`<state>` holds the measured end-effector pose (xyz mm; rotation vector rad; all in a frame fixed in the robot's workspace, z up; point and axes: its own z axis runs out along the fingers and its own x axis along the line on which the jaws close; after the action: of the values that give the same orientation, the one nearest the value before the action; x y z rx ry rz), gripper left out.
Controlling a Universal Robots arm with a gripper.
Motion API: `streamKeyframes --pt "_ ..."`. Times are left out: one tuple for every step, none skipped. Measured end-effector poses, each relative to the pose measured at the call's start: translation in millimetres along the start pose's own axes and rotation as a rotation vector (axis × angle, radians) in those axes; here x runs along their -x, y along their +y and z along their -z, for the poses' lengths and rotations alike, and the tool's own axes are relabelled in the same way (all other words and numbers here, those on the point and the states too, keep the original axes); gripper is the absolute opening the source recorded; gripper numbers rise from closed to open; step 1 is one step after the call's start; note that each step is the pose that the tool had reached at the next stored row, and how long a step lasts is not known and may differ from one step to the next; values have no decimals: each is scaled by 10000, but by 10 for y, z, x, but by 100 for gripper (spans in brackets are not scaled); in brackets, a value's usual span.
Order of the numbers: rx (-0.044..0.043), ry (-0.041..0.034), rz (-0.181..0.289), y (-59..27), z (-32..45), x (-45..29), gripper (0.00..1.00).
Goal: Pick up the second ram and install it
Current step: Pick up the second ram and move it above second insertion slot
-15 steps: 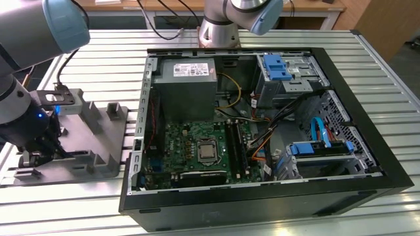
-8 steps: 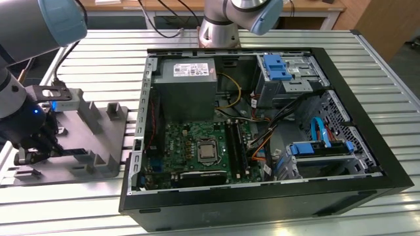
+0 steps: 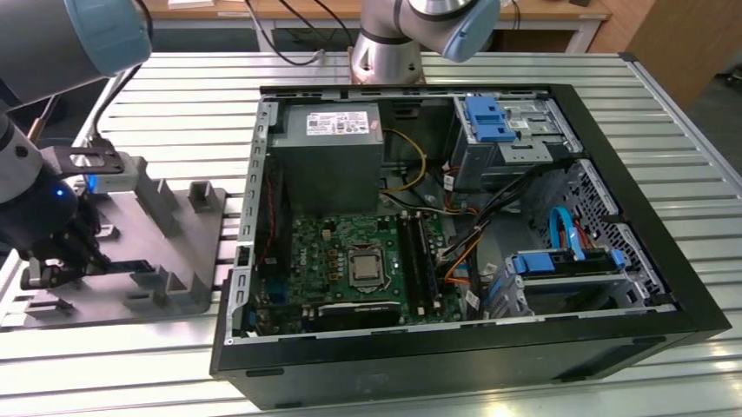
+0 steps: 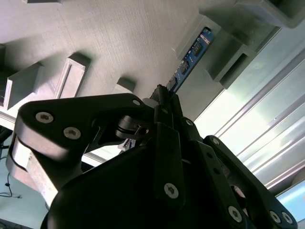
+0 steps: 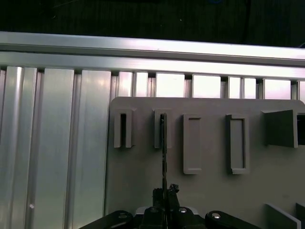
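The second ram (image 4: pixel 193 52) is a thin dark blue stick standing on edge in a slot of the grey holder (image 4: pixel 119 43). In the first wrist view the ram (image 5: pixel 163 148) appears edge-on as a dark line running from a slot in the holder (image 5: pixel 209 191) down to my fingertips. My gripper (image 5: pixel 165 193) is shut on the ram's near end, with a black finger (image 4: pixel 167 124) pressed against each side. In the exterior view the gripper (image 3: pixel 56 265) hangs low over the holder (image 3: pixel 156 248) at the exterior view's left, and the ram is visible as a thin dark stick at its fingertips.
An open computer case (image 3: pixel 649 217) lies to the right of the holder on the slatted aluminium table (image 3: pixel 116 365). Inside it are the green board (image 3: pixel 336 252) with long black slots (image 3: pixel 413 252), a grey power-supply box (image 3: pixel 330 148) and blue drive brackets (image 3: pixel 487 117). A second arm's base (image 3: pixel 388 52) stands behind the case.
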<state>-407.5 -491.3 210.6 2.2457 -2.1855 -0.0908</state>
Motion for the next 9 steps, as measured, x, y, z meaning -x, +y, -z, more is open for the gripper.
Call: streamKeyframes --pt "1 0 0 1 7 0 14" --pt "1 1 -1 1 15 0 14" --pt "0 0 0 1 22 1 14" --pt "0 -1 0 1 28 1 14" --pt "0 -1 0 2 36 1 14" --pt "1 -1 0 2 43 2 14" --pt "0 -1 1 2 49 2 14" --pt "0 -1 0 2 57 2 14" --pt "0 -1 0 3 64 2 14"
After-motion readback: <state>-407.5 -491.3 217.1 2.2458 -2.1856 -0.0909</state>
